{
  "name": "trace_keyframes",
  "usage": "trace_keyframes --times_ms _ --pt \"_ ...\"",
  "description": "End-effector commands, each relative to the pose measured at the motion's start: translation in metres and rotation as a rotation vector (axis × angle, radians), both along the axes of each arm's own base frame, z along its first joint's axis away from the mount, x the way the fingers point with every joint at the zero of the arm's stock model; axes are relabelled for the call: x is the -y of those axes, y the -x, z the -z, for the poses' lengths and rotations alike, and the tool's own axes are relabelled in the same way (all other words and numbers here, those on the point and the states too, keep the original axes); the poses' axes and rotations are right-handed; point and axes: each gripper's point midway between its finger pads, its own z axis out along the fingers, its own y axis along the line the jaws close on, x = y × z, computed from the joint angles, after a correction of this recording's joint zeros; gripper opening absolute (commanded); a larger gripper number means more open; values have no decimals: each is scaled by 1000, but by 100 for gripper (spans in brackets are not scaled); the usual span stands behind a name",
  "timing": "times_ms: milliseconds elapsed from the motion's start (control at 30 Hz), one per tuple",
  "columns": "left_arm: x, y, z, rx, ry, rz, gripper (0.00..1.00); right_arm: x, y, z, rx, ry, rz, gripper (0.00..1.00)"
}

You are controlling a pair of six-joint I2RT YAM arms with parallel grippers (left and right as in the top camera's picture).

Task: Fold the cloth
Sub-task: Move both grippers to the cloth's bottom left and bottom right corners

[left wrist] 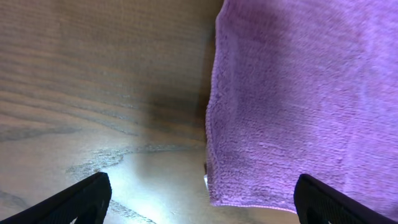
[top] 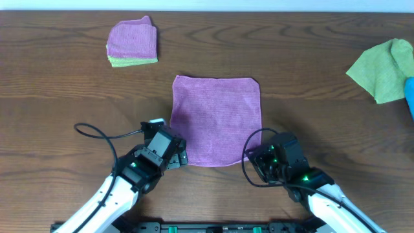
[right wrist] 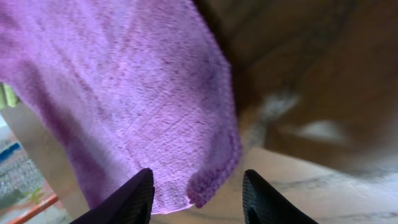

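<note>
A purple cloth (top: 217,120) lies spread flat in the middle of the wooden table. My left gripper (top: 176,155) is open at the cloth's near left corner. In the left wrist view that corner (left wrist: 214,196) lies flat between the wide-open fingers (left wrist: 202,202). My right gripper (top: 259,157) is open at the near right corner. In the right wrist view the cloth (right wrist: 124,81) fills the upper left, and its corner (right wrist: 202,196) curls up slightly between the two fingers (right wrist: 198,199). Neither gripper holds anything.
A stack of folded cloths (top: 132,42), purple over green, sits at the back left. A crumpled green cloth (top: 385,68) and a blue object (top: 410,97) lie at the right edge. A black cable (top: 97,133) loops beside my left arm.
</note>
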Motion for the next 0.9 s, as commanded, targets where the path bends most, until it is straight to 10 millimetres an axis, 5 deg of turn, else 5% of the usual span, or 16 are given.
trace_keyframes --times_ms 0,133,567,867 --pt "4 -2 5 -30 7 -14 96 1 4 3 -17 10 8 43" --pt "12 -9 11 -30 31 -16 98 4 2 4 -8 29 8 36" --pt "15 5 22 -140 134 -217 100 8 2 6 14 72 -27 38" --pt "39 -10 37 -159 223 -226 95 9 1 5 27 85 -35 39"
